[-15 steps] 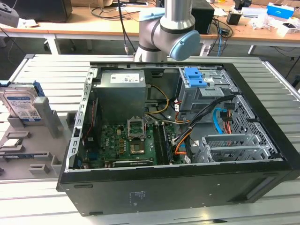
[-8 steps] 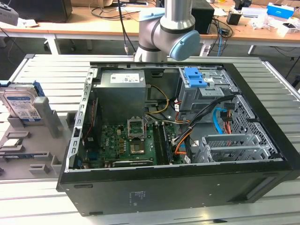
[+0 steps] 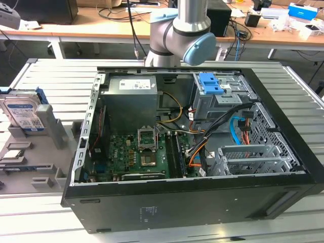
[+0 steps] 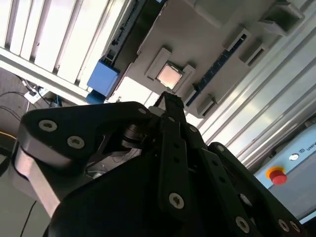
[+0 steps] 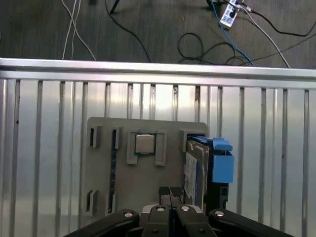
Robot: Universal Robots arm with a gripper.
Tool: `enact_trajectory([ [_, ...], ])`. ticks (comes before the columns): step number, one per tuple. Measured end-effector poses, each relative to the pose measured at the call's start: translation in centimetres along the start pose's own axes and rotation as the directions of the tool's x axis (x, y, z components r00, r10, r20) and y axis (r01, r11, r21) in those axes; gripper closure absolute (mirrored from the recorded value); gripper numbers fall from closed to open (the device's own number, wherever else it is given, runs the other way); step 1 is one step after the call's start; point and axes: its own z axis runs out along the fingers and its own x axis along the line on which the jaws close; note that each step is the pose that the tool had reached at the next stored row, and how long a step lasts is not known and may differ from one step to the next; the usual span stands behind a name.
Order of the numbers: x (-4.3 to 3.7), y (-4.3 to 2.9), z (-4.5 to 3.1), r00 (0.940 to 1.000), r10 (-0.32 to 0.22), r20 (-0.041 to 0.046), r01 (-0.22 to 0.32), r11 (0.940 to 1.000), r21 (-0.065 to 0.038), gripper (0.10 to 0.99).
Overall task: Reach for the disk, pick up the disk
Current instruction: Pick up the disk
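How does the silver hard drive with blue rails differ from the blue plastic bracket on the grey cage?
The silver hard drive with blue rails stands on edge in the grey holder tray outside the black computer case; the blue plastic bracket lies flat on the grey metal cage inside it. The drive is silver with a white-and-blue label; the bracket is all blue. Both have blue plastic.

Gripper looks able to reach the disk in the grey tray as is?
Likely yes. The gripper hangs above the grey tray, and the disk stands on edge there with nothing over it. Its fingers are shut.
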Motion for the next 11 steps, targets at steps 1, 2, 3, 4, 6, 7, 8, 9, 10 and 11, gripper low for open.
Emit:
enact_trajectory([
  [1, 0.00, 0.00, 0.00, 0.9997, 0.024, 0.0009, -0.024, 0.9997, 0.000, 0.980],
  [2, 0.00, 0.00, 0.00, 0.9993, 0.037, 0.0014, -0.037, 0.9993, 0.000, 0.980],
  [3, 0.00, 0.00, 0.00, 0.9985, 0.055, 0.0021, -0.055, 0.9985, 0.000, 0.980],
  [4, 0.00, 0.00, 0.00, 0.9970, 0.078, 0.0029, -0.078, 0.9970, 0.000, 0.980],
  [6, 0.00, 0.00, 0.00, 0.9953, 0.097, 0.0037, -0.097, 0.9953, 0.000, 0.980],
  [7, 0.00, 0.00, 0.00, 0.9953, 0.096, 0.0037, -0.096, 0.9953, 0.000, 0.980],
  [8, 0.00, 0.00, 0.00, 0.9954, 0.096, 0.0037, -0.096, 0.9954, 0.000, 0.980],
  [9, 0.00, 0.00, 0.00, 0.9954, 0.096, 0.0037, -0.096, 0.9954, 0.000, 0.980],
  [10, 0.00, 0.00, 0.00, 0.9954, 0.096, 0.0037, -0.096, 0.9954, 0.000, 0.980],
  [11, 0.00, 0.00, 0.00, 0.9954, 0.096, 0.0037, -0.096, 0.9954, 0.000, 0.980],
])
